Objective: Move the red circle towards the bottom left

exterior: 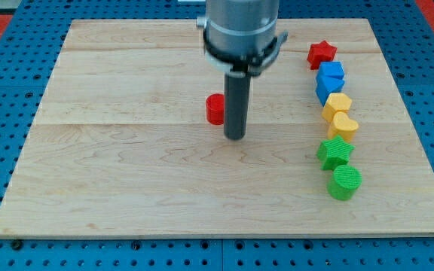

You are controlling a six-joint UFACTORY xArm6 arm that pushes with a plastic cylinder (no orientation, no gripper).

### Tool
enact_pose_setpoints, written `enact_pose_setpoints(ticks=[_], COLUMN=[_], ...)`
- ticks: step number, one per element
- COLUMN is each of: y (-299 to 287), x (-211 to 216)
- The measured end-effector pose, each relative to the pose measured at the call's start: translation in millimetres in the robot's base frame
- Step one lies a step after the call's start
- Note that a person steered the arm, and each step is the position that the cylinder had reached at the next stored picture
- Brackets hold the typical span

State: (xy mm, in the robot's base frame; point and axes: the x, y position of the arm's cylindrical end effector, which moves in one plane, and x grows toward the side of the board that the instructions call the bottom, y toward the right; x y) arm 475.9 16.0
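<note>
The red circle (215, 109) stands on the wooden board (126, 173) a little above the middle. My tip (235, 137) rests on the board just to the right of the red circle and slightly below it. The rod hides the circle's right edge. Whether the rod touches the circle cannot be told.
A column of blocks runs down the view's right: a red star (322, 53), a blue block (331, 74) with another blue block (325, 91) below it, a yellow block (337, 105), a yellow heart (343, 125), a green star (335, 151), a green circle (345, 182).
</note>
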Motion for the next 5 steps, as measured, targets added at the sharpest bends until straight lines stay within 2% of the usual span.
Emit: enact_pose_setpoints(ticks=[1,2,3,4,5], y=[33.6,21.8,-44.4,-81.7,-96.2], x=[-52.9,-73.9,-42.8,-29.8,-37.5])
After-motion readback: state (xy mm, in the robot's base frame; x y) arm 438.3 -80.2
